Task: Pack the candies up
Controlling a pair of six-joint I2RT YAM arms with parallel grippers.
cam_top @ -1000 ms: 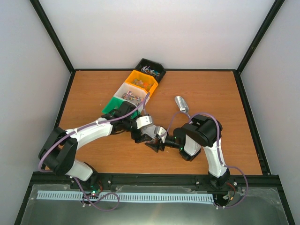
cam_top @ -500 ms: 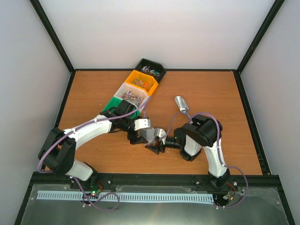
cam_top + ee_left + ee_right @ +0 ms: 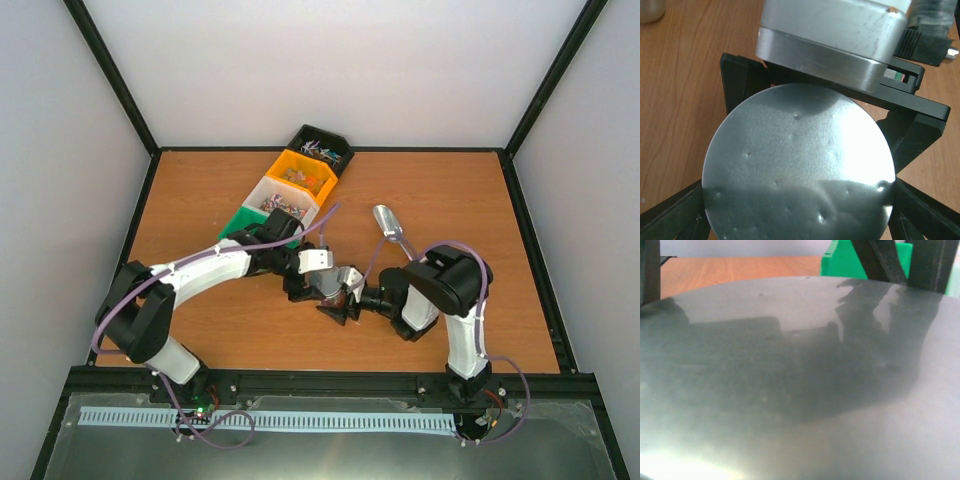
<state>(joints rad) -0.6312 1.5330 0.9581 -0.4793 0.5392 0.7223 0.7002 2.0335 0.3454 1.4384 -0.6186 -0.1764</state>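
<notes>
The candies [image 3: 285, 206] lie as tiny mixed-colour sweets in the white bin, the orange bin [image 3: 303, 178] and the black bin [image 3: 322, 150]. Both grippers meet at mid-table on the clear jar with its round silver lid [image 3: 345, 283]. In the left wrist view the lid [image 3: 795, 165] fills the lower middle of the frame. My left gripper [image 3: 799, 222] has a black finger at each side of its rim. My right gripper [image 3: 352, 300] shows behind the lid as a black frame [image 3: 912, 117] spanning the jar. In the right wrist view the lid [image 3: 790, 390] hides that gripper's own fingers.
A row of four bins runs from the green bin [image 3: 243, 222] at the near end to the black one at the table's back edge. A silver scoop [image 3: 388, 222] lies right of centre. The green bin also shows in the right wrist view [image 3: 840, 262].
Both grippers and the jar have shifted a little to the right. The left forearm has shifted right and slightly up, and the right elbow has moved outward to the right.
</notes>
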